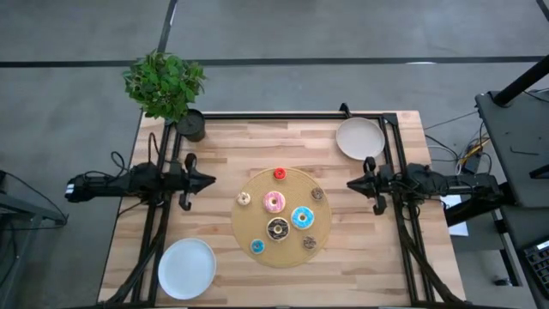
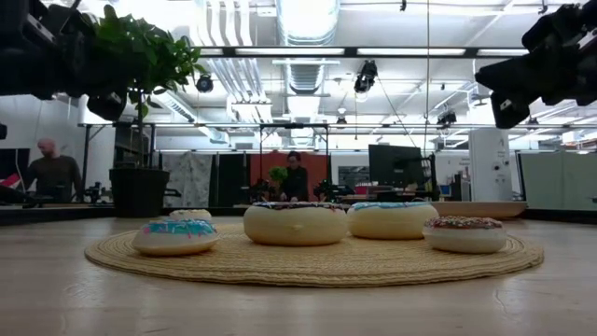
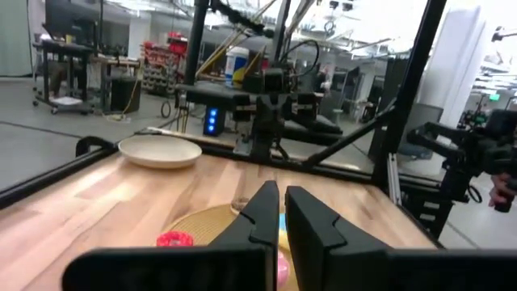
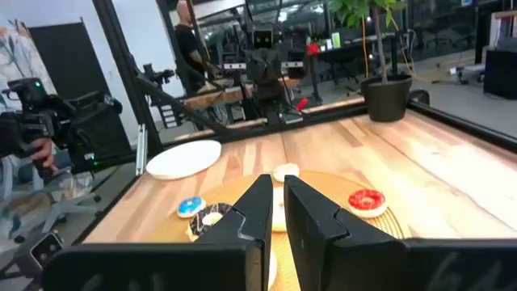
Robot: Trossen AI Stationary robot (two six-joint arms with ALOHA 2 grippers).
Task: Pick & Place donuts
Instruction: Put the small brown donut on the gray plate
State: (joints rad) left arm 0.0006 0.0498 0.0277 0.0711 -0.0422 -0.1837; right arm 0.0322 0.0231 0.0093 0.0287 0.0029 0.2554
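Light wooden plank desk (image 1: 257, 137), catalogued from the left. Leafy green plant in a dark round pot (image 1: 167, 90), at the far left corner. Left hand (image 1: 206, 180), fingers closed on nothing, held above the desk at its left side and pointing toward the centre. Plain white round plate (image 1: 186, 267), near the front left corner. Large round woven tan mat (image 1: 249, 225), mid-desk, carrying all the donuts (eight counted from above): small cream-iced donut (image 1: 244, 199) at the mat's left; tiny light blue donut (image 1: 256, 247) toward the front left; red-iced donut (image 1: 280, 174) at the far edge; larger pink-iced donut (image 1: 274, 202) at the centre; larger chocolate brown donut (image 1: 277, 229) just in front of it; larger blue-iced donut (image 1: 302, 218) to the right of those two; tiny brown donut (image 1: 309, 243) at the front right; tiny brown donut (image 1: 316, 194) at the right edge. Second plain white round plate (image 1: 359, 137), near the far right corner. Right hand (image 1: 352, 183), fingers likewise closed and empty, above the desk's right side, pointing inward at the mat.
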